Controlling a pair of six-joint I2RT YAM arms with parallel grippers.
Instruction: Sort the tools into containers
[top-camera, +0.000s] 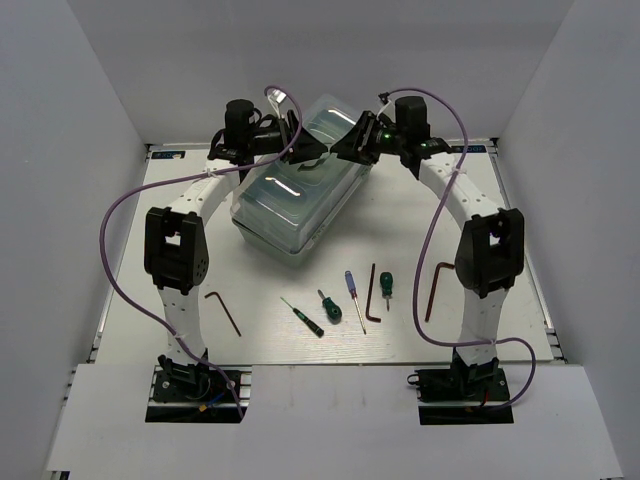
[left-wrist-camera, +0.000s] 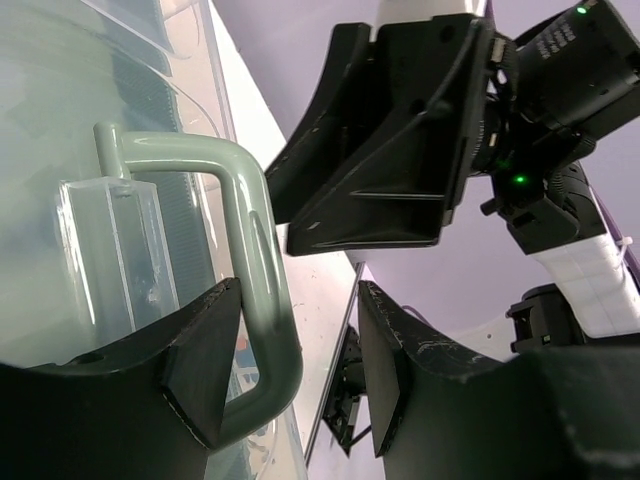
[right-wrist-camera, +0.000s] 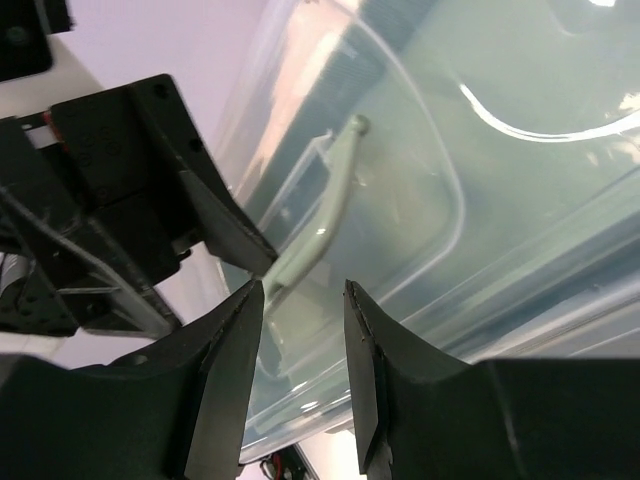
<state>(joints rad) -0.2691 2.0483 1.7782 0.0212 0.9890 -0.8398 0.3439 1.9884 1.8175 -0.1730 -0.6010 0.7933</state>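
- Pale sage-green rectangular toolbox (top-camera: 268, 236), clear lid down: mid-desk (top-camera: 130, 330), long axis diagonal.
- Sage-green lid handle (left-wrist-camera: 250, 230): inside the left hand (left-wrist-camera: 300, 370), fingers parted, nothing clamped.
- Right hand (right-wrist-camera: 305, 330): open, empty; handle just ahead.
- Small hand tools (top-camera: 329, 306): on the desk, near side.

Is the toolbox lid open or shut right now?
Shut: the clear lid lies flat over the toolbox, no tray folded out; its handle sits inside the open left gripper.

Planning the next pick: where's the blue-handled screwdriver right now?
The blue-handled screwdriver lies mid-table on the near half in the top view, between a stubby green screwdriver and a hex key.
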